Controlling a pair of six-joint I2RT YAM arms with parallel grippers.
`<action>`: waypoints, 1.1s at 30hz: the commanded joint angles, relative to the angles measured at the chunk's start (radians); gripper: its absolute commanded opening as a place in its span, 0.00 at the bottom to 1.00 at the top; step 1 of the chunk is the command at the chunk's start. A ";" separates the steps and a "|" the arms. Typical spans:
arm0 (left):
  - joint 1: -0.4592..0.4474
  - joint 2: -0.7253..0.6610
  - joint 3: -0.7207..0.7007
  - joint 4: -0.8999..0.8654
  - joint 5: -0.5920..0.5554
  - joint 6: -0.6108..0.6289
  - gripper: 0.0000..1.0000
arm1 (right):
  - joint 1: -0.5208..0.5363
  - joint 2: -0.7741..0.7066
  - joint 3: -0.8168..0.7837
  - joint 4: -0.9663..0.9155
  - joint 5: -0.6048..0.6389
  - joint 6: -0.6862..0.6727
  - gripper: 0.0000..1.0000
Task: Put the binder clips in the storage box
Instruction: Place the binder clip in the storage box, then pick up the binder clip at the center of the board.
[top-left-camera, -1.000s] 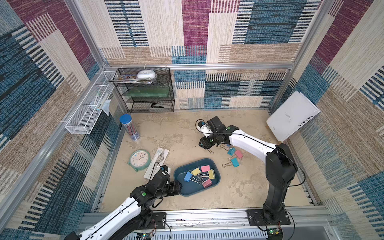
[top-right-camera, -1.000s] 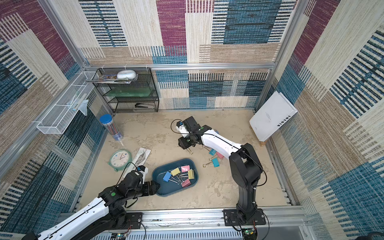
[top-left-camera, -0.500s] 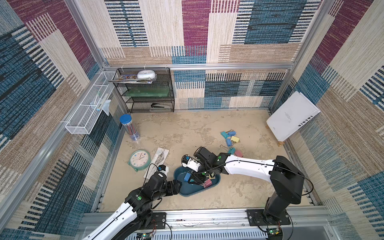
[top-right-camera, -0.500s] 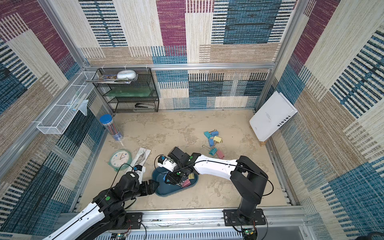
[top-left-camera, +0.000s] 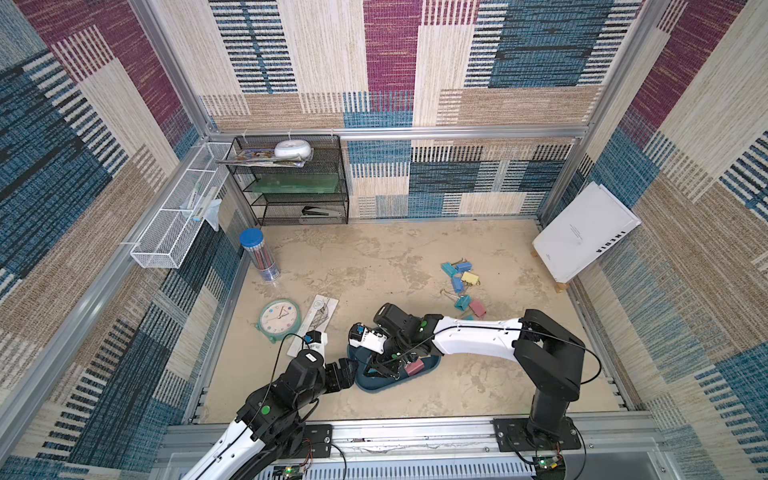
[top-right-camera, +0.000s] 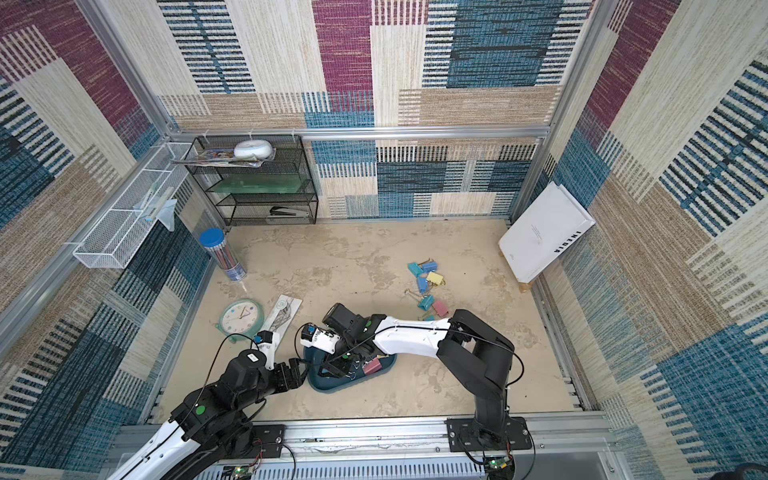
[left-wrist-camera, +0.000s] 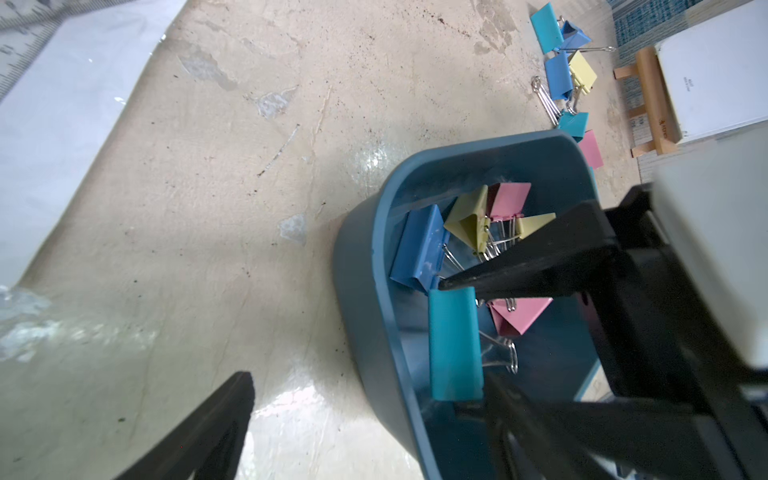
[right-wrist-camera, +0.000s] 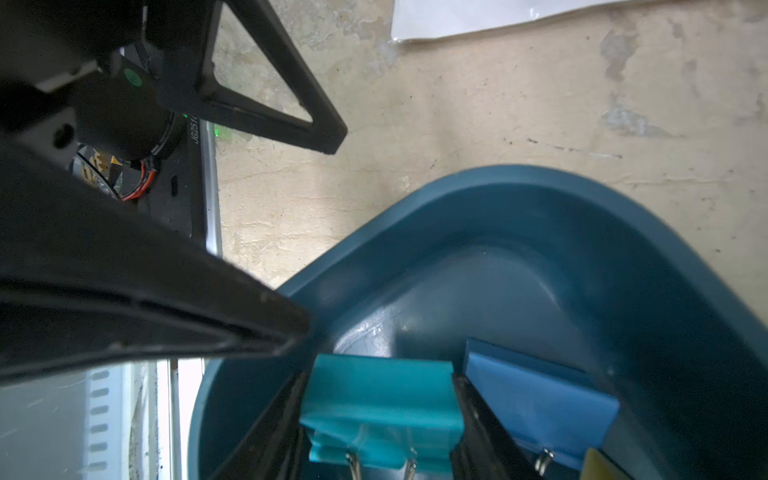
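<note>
Left claw (top-left-camera: 352, 371) spread wide; right claw (right-wrist-camera: 380, 392) pinching teal clip (left-wrist-camera: 455, 345)

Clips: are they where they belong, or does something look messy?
Messy, yes: a bunch of clips lies scattered on the table, away from the box. Other clips are in the box, one teal clip in the right gripper. Nothing looks broken.

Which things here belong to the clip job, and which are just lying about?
Job: box; teal clip between the right fingers; clips inside the box; loose clips.
Lying about: clock; ruler; pencil tube; rack; stapler; basket; book.
</note>
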 joint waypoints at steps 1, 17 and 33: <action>0.000 0.001 -0.006 -0.008 -0.012 0.002 0.90 | 0.004 0.024 0.017 0.033 0.016 -0.036 0.56; 0.000 0.043 0.005 0.023 -0.008 0.055 0.91 | -0.440 -0.184 0.020 -0.024 0.238 0.176 0.91; 0.004 0.139 0.002 0.089 0.030 0.117 0.91 | -0.825 -0.076 0.027 -0.088 0.378 0.540 0.91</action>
